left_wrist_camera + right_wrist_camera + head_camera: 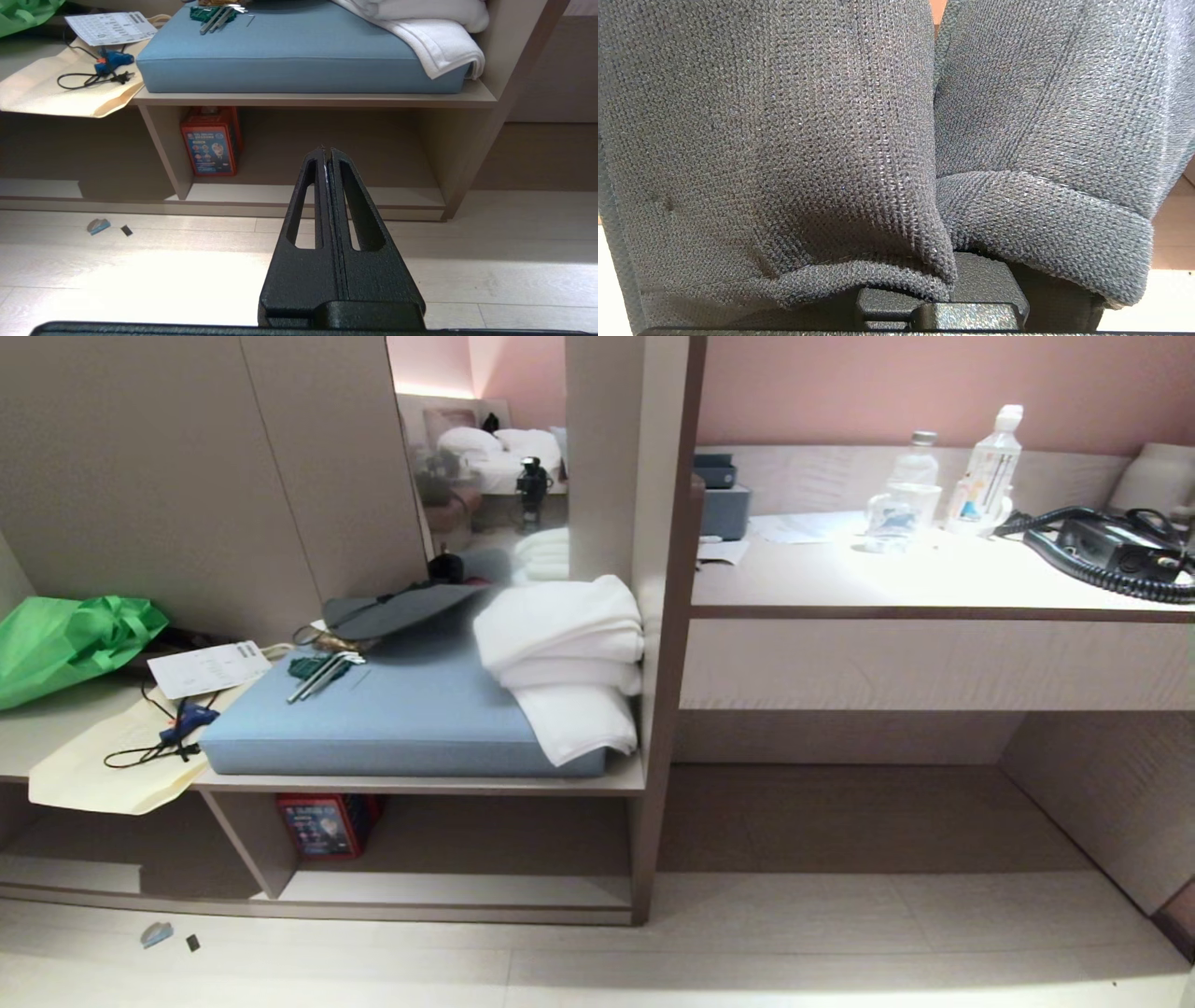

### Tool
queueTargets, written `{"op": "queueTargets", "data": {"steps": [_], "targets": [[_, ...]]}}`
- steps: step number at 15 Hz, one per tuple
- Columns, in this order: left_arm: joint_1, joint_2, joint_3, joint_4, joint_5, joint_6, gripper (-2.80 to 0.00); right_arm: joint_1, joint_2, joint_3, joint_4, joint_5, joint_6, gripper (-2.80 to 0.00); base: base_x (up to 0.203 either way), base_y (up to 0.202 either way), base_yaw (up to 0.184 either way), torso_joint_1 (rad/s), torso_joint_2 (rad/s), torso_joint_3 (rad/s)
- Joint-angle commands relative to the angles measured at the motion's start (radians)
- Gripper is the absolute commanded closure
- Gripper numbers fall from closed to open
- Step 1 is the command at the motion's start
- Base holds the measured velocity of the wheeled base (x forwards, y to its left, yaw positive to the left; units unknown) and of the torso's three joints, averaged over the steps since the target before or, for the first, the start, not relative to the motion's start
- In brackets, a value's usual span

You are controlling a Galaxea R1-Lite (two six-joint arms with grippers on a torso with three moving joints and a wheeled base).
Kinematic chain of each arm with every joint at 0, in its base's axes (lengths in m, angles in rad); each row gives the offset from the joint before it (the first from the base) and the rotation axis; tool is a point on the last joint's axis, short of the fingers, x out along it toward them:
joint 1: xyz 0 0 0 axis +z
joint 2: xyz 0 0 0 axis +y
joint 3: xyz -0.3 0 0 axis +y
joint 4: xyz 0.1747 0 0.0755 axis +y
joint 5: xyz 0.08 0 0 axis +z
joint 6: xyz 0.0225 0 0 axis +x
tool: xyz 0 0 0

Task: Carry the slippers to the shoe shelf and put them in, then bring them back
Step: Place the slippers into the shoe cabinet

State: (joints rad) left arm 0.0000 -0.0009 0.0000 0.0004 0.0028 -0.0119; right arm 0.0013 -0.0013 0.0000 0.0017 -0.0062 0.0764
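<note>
- Dark grey knit fabric slippers [896, 140], the pair side by side, fill my right wrist view; they look soft, light, floppy, so I'd pinch both uppers near the opening edges.
- Right gripper clenched on them; fabric drapes over its base, fingertips hidden.
- Left gripper [328, 151] clenched, holding nothing, facing the low taupe laminate shoe shelf [411, 214], well apart.

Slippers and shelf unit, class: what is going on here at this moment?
The robot faces the shoe shelf, the low cubby under the blue cushion. Its right end effector is shut on the slippers, whose dark knit fabric fills the right wrist view, so they are not yet in the shelf. The left end effector is shut and empty, pointing toward the cubby, where a red box stands at its left end.
</note>
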Motion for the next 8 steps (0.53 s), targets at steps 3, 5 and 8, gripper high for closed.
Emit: {"op": "queueTargets", "data": {"steps": [3,5,8], "targets": [[0.000,0.001,0.000,0.000,0.000,0.000,0.00,0.000,0.000,0.000,0.000,0.000,-0.001,0.00,-0.001,0.062,-0.001,0.004,0.00,0.003],[0.000,0.001,0.000,0.000,0.000,0.000,0.00,0.000,0.000,0.000,0.000,0.000,-0.001,0.00,0.000,0.192,-0.001,0.003,0.00,0.004],[0.000,0.001,0.000,0.001,-0.001,0.000,0.00,0.000,0.000,0.000,0.000,0.000,-0.001,0.00,0.000,0.193,-0.004,0.001,0.00,0.005]]}}
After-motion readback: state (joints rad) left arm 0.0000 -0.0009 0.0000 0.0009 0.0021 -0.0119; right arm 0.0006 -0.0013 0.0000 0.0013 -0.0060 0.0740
